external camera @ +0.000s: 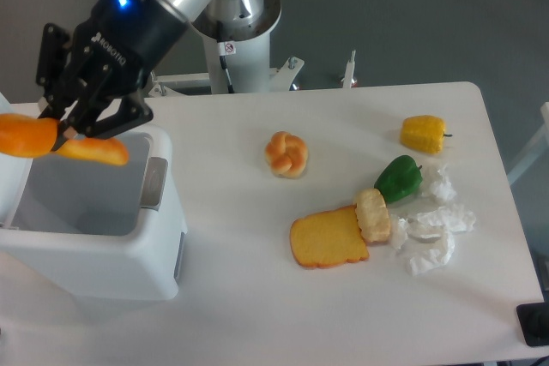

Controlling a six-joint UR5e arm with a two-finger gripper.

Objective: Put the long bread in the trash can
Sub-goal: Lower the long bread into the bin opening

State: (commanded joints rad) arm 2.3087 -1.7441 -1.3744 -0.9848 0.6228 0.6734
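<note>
Orange and glossy, the long baguette-like bread (60,143) is clamped between the fingers of my black two-finger gripper (62,130), hanging over the open grey interior of the large white plastic trash can (103,250). On the white table (257,315) I see a knotted orange-cream bun (286,154), a flat golden toast slice (328,238), a green pepper (399,177), a yellow pepper (424,133) and crumpled white tissue (433,233), all well apart from the can. The white lettering on the gripper body reads ROBOTIQ.

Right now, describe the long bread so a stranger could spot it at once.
Start at the white trash can on the table's left side. Just above its open grey interior, the gripper is shut on the long bread. It is a smooth, glossy orange loaf, unlike the knotted bun or flat toast slice lying mid-table.
</note>
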